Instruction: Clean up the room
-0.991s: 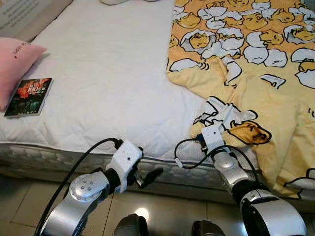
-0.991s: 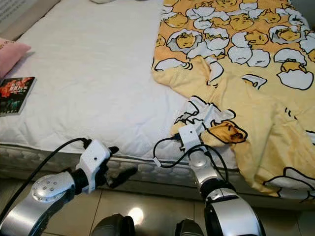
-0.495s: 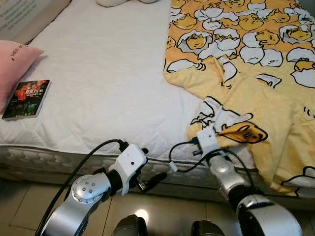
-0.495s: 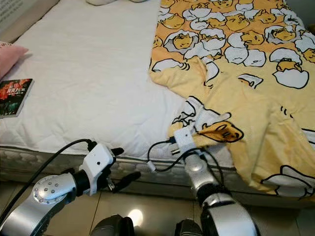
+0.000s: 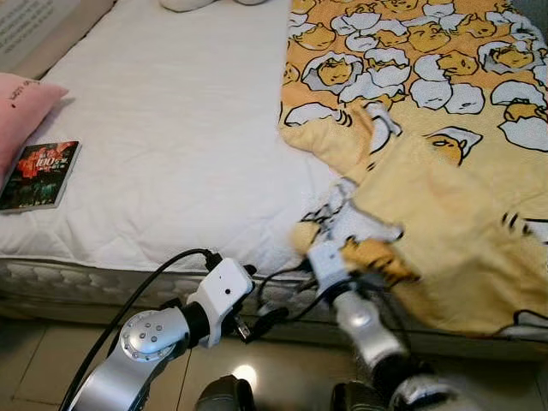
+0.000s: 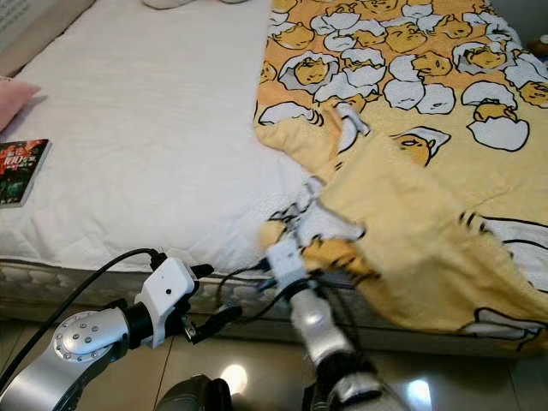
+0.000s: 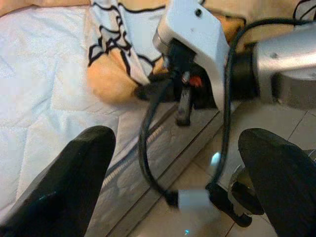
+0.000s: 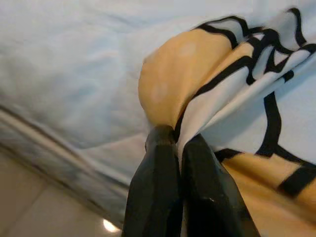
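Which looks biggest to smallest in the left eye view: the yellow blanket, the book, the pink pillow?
1. Yellow blanket, by far the largest.
2. Pink pillow, though the frame edge cuts it off.
3. Book, close to the pillow's visible part, so that order is unsure.

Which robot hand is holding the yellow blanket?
The right gripper: its fingers are pinched shut on the blanket corner. The left gripper is open, beside the bed, holding nothing.
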### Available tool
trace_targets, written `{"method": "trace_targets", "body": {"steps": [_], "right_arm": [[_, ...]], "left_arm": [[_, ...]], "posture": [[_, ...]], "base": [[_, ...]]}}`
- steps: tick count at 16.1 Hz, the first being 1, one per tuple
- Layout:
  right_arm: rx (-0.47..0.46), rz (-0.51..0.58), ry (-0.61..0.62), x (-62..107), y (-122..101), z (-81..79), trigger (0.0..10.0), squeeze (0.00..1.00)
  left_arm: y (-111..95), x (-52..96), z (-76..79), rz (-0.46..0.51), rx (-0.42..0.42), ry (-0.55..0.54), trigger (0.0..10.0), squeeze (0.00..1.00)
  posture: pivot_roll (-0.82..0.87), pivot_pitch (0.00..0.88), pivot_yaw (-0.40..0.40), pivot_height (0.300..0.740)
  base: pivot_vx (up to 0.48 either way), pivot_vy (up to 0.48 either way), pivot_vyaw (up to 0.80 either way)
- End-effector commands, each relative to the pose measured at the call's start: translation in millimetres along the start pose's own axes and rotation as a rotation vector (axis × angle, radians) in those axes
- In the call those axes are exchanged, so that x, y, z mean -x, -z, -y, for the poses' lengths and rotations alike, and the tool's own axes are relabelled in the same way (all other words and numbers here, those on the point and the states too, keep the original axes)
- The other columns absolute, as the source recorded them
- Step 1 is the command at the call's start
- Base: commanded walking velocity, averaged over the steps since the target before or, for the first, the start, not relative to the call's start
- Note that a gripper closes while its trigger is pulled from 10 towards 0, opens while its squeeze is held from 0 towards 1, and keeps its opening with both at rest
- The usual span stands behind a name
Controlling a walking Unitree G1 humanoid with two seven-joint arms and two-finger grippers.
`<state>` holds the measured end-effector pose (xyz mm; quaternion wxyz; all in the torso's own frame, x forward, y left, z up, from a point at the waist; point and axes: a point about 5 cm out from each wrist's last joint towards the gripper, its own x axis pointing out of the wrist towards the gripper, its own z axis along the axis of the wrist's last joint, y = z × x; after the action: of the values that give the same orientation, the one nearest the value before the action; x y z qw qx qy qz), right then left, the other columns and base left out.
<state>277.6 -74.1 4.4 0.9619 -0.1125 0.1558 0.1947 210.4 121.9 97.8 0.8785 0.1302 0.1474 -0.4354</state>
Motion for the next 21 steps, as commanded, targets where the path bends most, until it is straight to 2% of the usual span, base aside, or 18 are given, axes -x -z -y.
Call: {"method": "trace_targets", "body": {"steps": [1,5,8,11,15,17,21], "right_arm": [[-0.008,0.027,-0.056,2.3,-3.5,-13.9,0.0,0.0],[-0.047,0.011,-0.156,21.2,8.2,-37.9,0.0,0.0],[-0.074,-0.02,-0.207,27.6,13.6,-45.2,0.0,0.0],[-0.076,-0.047,-0.235,30.7,16.7,-46.6,0.0,0.0],[-0.189,-0.149,-0.286,36.1,34.6,-50.7,0.0,0.0],[-0.187,-0.15,-0.339,38.3,33.1,-52.7,0.0,0.0],[-0.156,-0.098,-0.505,36.1,14.7,-50.8,0.0,0.0]], "left_arm": [[2.4,2.5,-0.8,-0.012,-0.004,0.003,10.0,0.0],[8.2,6.2,0.0,-0.029,0.002,0.0,10.0,0.0],[15.2,11.5,0.2,-0.054,-0.002,-0.001,10.0,0.0],[16.8,14.2,-3.1,-0.065,-0.004,-0.016,10.0,0.0],[17.2,16.1,-6.7,-0.061,-0.001,-0.036,10.0,0.0],[16.9,16.3,-7.1,-0.058,-0.001,-0.038,10.0,0.0],[16.4,14.7,-8.1,-0.052,0.001,-0.035,10.0,0.0]], "posture": [[0.11,0.137,0.079,0.723],[0.11,0.141,0.078,0.723],[0.11,0.142,0.079,0.723],[0.11,0.141,0.08,0.723],[0.12,0.14,0.08,0.723],[0.12,0.14,0.08,0.723],[0.12,0.136,0.077,0.723]], "base": [[0.0,0.0,0.0],[0.0,0.0,0.0],[0.0,0.0,0.0],[0.0,0.0,0.0],[0.0,0.0,0.0],[0.0,0.0,0.0],[0.0,0.0,0.0]]}}
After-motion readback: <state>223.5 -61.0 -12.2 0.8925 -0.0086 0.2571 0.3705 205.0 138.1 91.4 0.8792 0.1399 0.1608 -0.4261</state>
